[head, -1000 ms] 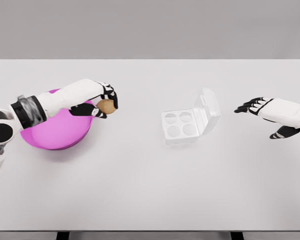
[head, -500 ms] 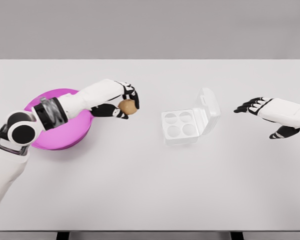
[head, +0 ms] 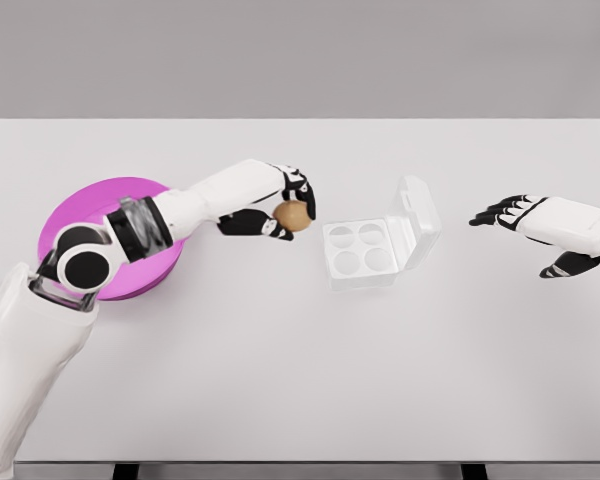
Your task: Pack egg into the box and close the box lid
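A brown egg (head: 292,214) is held above the table in my left hand (head: 288,208), whose fingers are curled around it. The hand hovers just left of the white egg box (head: 366,250), which lies open with its four round cups bare. The clear lid (head: 418,218) of the box stands up on its right side. My right hand (head: 515,215) floats at the right edge of the table, fingers spread and holding nothing, well apart from the box.
A magenta bowl (head: 95,205) sits at the left of the white table (head: 300,380), partly covered by my left forearm. The table's front edge runs along the bottom of the view.
My left hand has carried the egg rightward from over the bowl to just left of the box. The right hand has stayed put.
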